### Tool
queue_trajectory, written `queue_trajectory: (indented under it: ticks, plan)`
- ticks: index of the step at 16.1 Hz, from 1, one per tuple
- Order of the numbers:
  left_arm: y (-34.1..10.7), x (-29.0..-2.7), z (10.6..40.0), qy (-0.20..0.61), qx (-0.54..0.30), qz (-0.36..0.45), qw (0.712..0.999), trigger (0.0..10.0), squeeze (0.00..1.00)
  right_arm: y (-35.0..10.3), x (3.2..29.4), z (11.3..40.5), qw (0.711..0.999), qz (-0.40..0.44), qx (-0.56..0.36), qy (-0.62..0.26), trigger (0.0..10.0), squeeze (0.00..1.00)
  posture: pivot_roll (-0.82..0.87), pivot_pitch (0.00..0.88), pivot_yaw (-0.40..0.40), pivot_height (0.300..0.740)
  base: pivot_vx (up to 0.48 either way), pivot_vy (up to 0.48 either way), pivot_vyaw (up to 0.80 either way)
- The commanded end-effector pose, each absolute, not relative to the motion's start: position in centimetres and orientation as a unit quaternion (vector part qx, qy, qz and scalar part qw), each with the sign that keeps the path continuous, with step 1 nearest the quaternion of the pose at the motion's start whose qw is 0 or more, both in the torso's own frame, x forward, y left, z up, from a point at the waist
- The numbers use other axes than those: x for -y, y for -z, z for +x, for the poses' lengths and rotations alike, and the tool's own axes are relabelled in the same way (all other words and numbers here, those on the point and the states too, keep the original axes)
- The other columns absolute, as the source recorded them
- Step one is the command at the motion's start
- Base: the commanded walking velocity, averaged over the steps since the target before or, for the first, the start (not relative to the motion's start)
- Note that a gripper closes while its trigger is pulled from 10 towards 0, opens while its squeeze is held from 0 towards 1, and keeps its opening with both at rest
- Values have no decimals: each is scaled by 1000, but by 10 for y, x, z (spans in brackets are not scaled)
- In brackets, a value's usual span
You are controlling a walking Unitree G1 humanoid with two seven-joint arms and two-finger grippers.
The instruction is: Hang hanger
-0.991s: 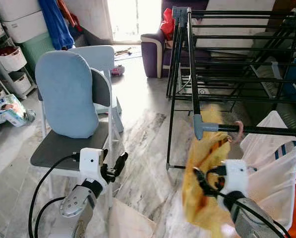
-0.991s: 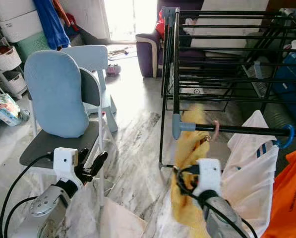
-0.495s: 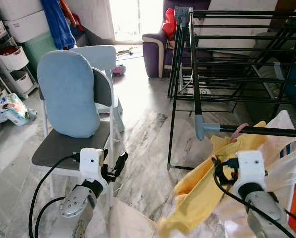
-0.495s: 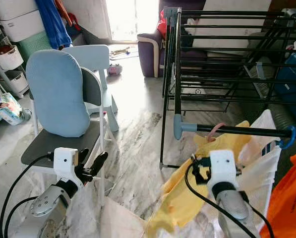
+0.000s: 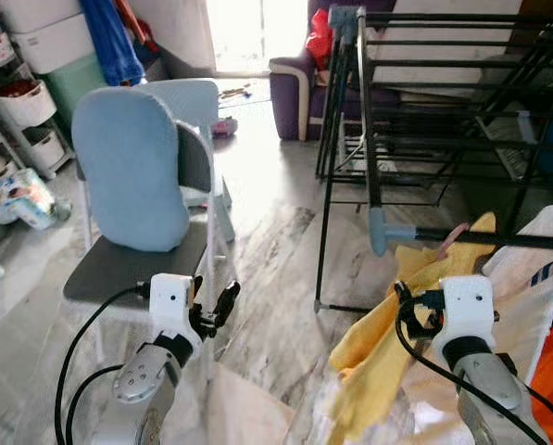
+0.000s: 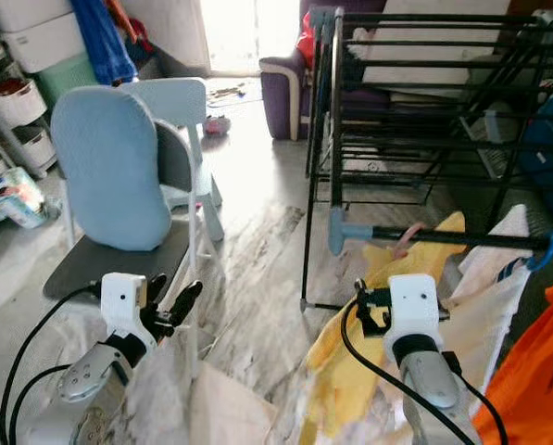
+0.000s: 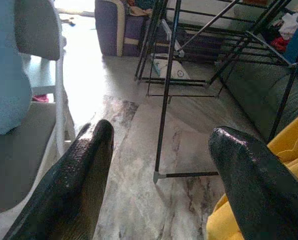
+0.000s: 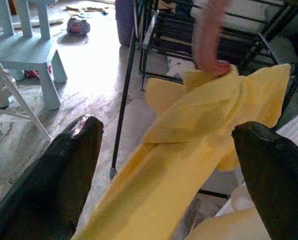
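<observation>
A pink hanger hooks over the black rail of the drying rack, beside its grey-blue corner joint. A yellow garment hangs from the hanger and drapes down to the left. My right gripper is open just in front of the garment, its fingers wide apart with the cloth and the pink hanger ahead of them. Its white wrist block sits below the rail. My left gripper is open and empty, held low in front of the chair.
A grey chair with a blue cushion stands at the left, with a light blue stool behind it. A white garment and an orange cloth hang at the right. A purple sofa is beyond the rack.
The yellow garment, bunched upright at my right gripper a second ago, has swung out to the left and hangs spread from the rail. My right wrist moved right. The left arm stayed still.
</observation>
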State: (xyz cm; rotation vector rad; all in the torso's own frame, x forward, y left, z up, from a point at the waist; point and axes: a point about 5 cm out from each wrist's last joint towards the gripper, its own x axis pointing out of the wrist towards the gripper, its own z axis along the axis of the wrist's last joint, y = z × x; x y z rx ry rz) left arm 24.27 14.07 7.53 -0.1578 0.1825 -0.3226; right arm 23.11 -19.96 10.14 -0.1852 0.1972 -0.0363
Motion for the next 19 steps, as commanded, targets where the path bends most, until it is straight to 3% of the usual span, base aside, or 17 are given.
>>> queue_trajectory:
  ticks: [1,9,19]
  plan:
    - [-72,-141,243,162,-103,-73,979,10000,0,-106,198,233,992,-94,-85,18,10000,0,-156,0,46,740,-368,0,0]
    - [-71,-140,243,162,-103,-75,979,10000,0,-108,200,236,992,-99,-75,29,10000,0,-157,0,43,740,-358,0,0]
    - [-82,-142,252,179,-75,-95,976,10000,0,-112,229,244,979,-135,-67,140,10000,0,-155,0,50,740,0,0,0]
